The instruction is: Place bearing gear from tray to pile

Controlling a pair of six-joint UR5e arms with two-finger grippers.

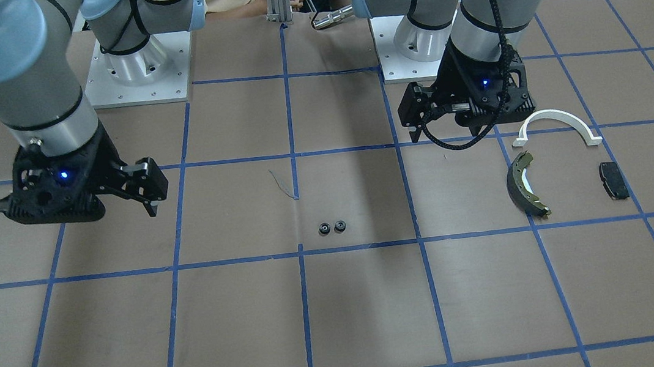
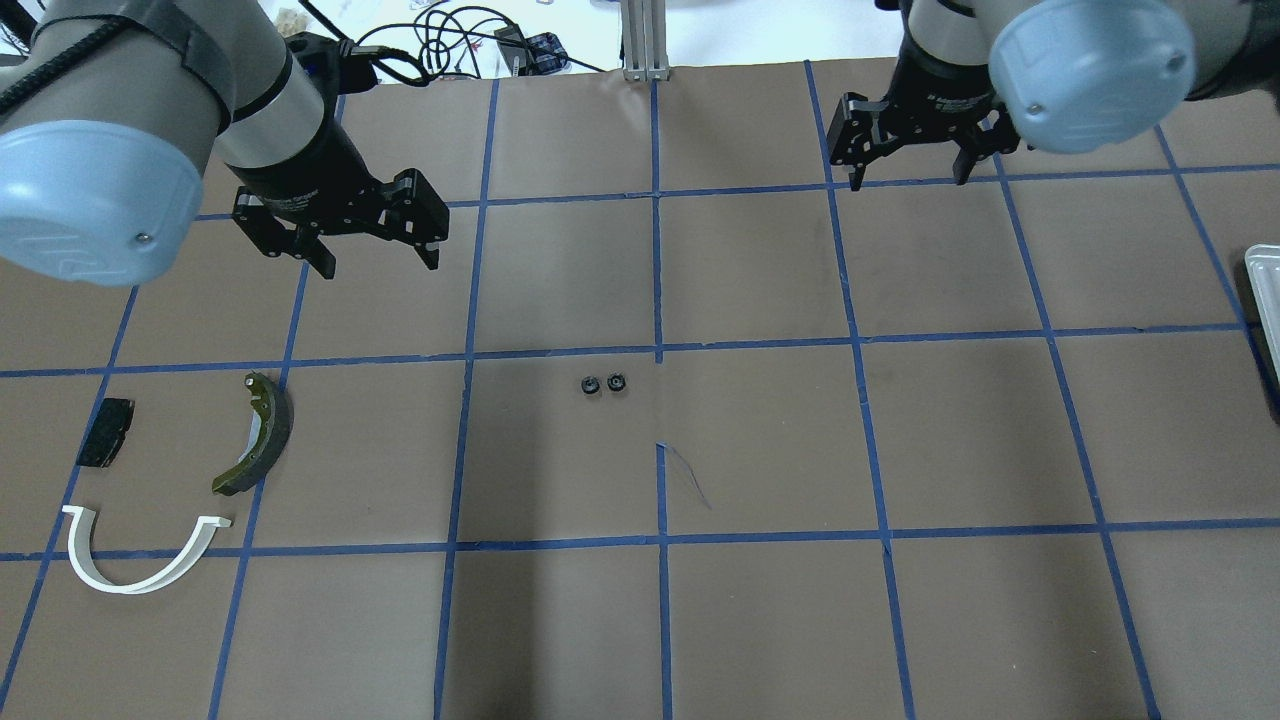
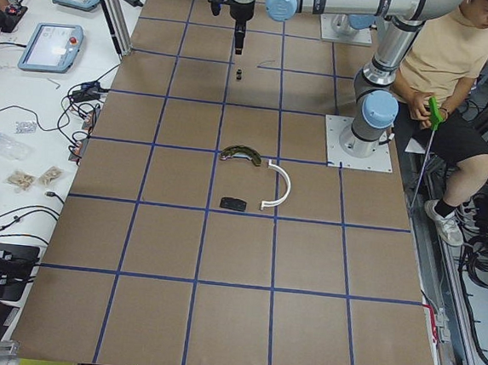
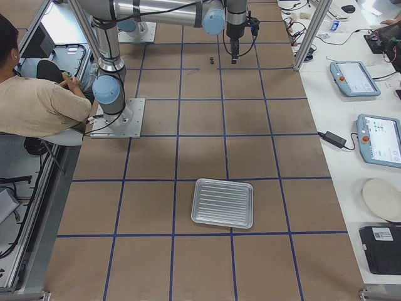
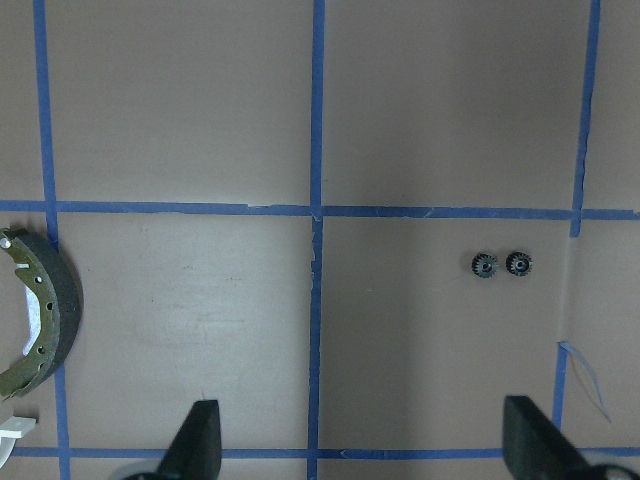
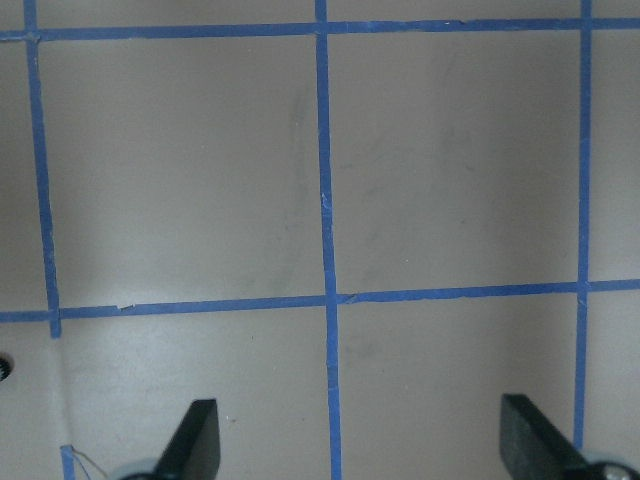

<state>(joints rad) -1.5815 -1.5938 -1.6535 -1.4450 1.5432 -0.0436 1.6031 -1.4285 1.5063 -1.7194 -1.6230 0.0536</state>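
Two small black bearing gears (image 2: 591,385) (image 2: 616,382) lie side by side on the bare table centre, also in the front view (image 1: 332,228) and the left wrist view (image 5: 500,264). The ribbed metal tray (image 4: 223,202) lies far to my right, empty, with only its edge in the overhead view (image 2: 1262,300). The pile is a white half-ring (image 2: 128,587), a dark brake shoe (image 2: 275,435) and a black pad (image 2: 106,432). My left gripper (image 2: 378,262) hangs open and empty to the right of the pile. My right gripper (image 2: 910,178) hangs open and empty, far from the tray.
Blue tape lines divide the brown table into squares. The two arm bases (image 1: 135,64) (image 1: 409,38) stand on the robot's edge. A seated operator (image 3: 442,72) is behind them. Tablets and cables lie on the side benches.
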